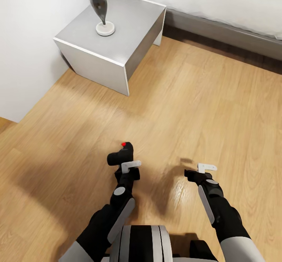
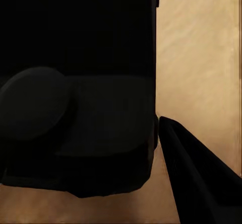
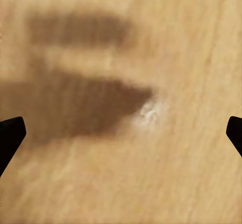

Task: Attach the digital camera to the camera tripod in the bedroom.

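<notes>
Fingers (image 2: 201,178) of the left arm grip the digital camera (image 1: 122,154), lens pointing left.

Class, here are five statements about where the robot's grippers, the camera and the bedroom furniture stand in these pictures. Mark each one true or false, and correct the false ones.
1. The left gripper holds the digital camera. True.
2. The right gripper holds something too. False: its fingers are spread apart over bare wood floor, with nothing between them.
3. A vase stands on the grey bedside table. False: it is a lamp that sits on a round white base.
4. The camera's red button faces the floor. False: it shows on top.
5. The bed lies at the head view's left edge. False: upper right.
</notes>
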